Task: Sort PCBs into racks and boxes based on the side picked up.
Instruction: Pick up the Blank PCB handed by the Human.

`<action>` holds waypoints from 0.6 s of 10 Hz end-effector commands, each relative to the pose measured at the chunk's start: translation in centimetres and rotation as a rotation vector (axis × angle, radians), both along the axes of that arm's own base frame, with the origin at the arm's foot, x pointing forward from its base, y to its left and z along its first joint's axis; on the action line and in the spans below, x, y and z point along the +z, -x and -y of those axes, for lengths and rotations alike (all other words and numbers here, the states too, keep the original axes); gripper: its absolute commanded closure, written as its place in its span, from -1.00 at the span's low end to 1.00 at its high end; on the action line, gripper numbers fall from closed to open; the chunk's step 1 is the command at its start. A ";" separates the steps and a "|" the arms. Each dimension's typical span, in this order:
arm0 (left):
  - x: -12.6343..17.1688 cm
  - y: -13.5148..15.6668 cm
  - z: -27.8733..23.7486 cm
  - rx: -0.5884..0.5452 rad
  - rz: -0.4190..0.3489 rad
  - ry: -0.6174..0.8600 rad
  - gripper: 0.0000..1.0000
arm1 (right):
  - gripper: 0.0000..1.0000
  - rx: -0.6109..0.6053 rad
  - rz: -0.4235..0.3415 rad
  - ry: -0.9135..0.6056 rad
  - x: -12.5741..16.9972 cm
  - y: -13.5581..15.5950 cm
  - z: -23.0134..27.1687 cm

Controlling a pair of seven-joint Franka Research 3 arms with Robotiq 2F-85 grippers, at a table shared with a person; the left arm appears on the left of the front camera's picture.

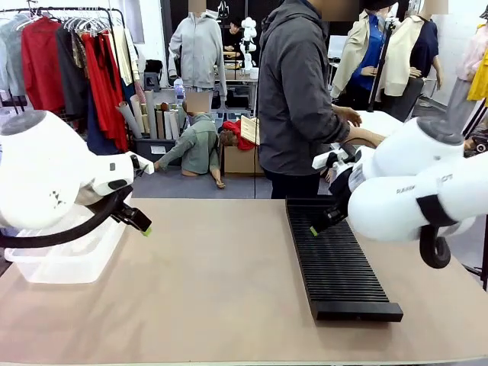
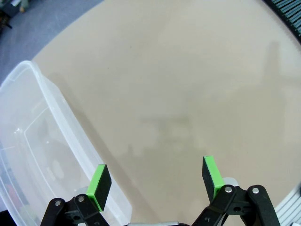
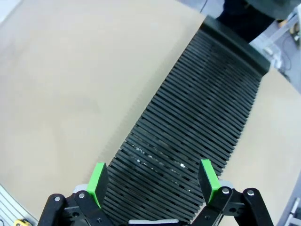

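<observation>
Rack [image 1: 339, 263]: on the right half of the desk [image 1: 213, 297], long axis running from my side to the far edge, fine slots across it. In the right wrist view a few pale specks sit on the slats at the end nearest me.

Clear box [image 1: 72, 263]: at the desk's left edge, well apart from the rack, partly behind my left arm. The left wrist view shows its rim and a rounded corner, and the walls are see-through.

Right end effector [image 3: 153, 181]: hanging over the rack, fingers spread wide, holding nothing. The green pads [image 3: 98, 181] stand apart and slats show through the gap. In the front view its green tip sits over the rack's slats, toward the far end.

Left end effector [image 2: 155, 181]: also spread wide, holding nothing. It hangs above the desk just beside the box. One pad lines up with the box's rim, the other is over plain tan desk. It's not touching either.

Person [image 1: 293, 99]: standing at the far side just behind the rack's far end, turned sideways, with one hand [image 1: 352, 116] out over a white surface behind the desk
</observation>
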State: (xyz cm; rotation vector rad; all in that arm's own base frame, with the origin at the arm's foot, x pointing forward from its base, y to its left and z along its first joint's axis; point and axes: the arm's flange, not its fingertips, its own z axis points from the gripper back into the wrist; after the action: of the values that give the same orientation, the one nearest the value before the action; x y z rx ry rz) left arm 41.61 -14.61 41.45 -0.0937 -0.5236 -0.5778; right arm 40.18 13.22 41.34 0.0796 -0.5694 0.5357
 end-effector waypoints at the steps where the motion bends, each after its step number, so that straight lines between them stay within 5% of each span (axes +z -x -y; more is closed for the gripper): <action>1: 1.6 -1.0 -1.5 -0.010 -0.068 0.021 -1.00 | -1.00 0.023 -0.054 -0.057 2.6 -0.4 2.1; 6: 7.6 -1.5 -3.7 0.018 -0.150 0.169 -1.00 | -1.00 -0.057 -0.205 -0.246 9.7 1.4 5.8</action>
State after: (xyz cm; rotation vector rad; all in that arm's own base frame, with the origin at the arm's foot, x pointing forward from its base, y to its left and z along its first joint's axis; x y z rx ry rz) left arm 42.98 -11.92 48.19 -0.2354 -0.4164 -0.5151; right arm 38.99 8.35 50.13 0.2843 -0.4567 0.4182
